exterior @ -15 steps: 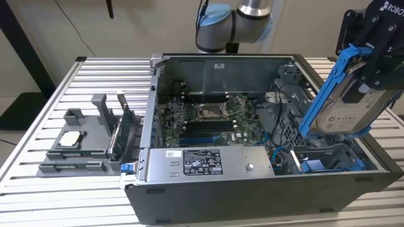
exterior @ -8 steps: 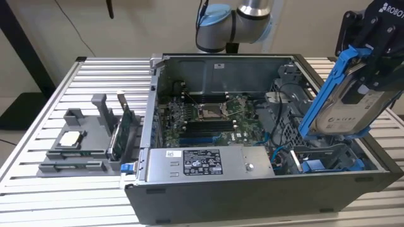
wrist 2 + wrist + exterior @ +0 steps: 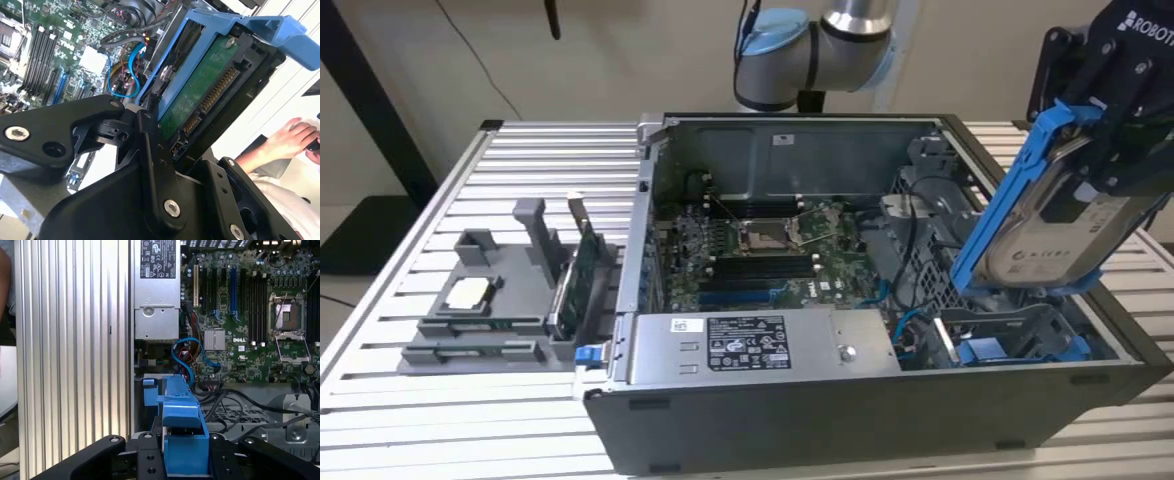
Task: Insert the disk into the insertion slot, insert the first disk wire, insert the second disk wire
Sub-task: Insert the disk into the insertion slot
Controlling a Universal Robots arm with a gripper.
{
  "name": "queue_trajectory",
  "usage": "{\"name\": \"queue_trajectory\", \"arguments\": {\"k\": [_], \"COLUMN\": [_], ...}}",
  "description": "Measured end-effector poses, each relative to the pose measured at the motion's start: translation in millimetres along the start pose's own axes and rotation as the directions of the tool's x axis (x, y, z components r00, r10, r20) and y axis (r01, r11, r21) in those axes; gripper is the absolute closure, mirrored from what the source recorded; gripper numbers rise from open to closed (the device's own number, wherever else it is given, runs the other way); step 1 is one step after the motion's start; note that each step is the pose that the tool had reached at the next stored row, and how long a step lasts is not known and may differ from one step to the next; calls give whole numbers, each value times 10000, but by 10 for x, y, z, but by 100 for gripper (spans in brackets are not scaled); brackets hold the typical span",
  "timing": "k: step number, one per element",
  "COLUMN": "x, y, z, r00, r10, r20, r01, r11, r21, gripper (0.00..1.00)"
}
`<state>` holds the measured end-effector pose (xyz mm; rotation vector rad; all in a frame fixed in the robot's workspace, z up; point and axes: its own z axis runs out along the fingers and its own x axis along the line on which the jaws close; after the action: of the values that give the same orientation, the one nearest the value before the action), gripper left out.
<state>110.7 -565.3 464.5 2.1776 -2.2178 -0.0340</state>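
Slatted worktop (image 3: 400,400) carries the open computer case (image 3: 854,430). My end effector (image 3: 1101,165) clenches the disk (image 3: 1047,225), tilted above the insertion slot (image 3: 1014,335), exterior view's right; squaring its edges first seems wise.

The exterior view looks steeply down from the near side at the open computer case (image 3: 827,425) on the slatted table (image 3: 520,150). Both wrist views look closely past the disk (image 3: 200,90) (image 3: 185,440) onto the motherboard (image 3: 50,55) (image 3: 240,315) inside.

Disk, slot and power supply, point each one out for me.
disk (image 3: 1057,238): exterior view, on its labelled silver face.
slot (image 3: 1003,325): exterior view, on its grey metal wall.
power supply (image 3: 747,345): exterior view, on its top label.
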Motion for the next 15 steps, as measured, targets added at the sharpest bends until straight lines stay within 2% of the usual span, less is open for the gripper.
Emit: {"name": "queue_trajectory", "arguments": {"k": [15], "x": [0], "y": [-1], "z": [31], "r00": [10000], "r10": [0], "r20": [0], "r01": [0], "r11": [10000], "r21": [0], "gripper": [67]}}
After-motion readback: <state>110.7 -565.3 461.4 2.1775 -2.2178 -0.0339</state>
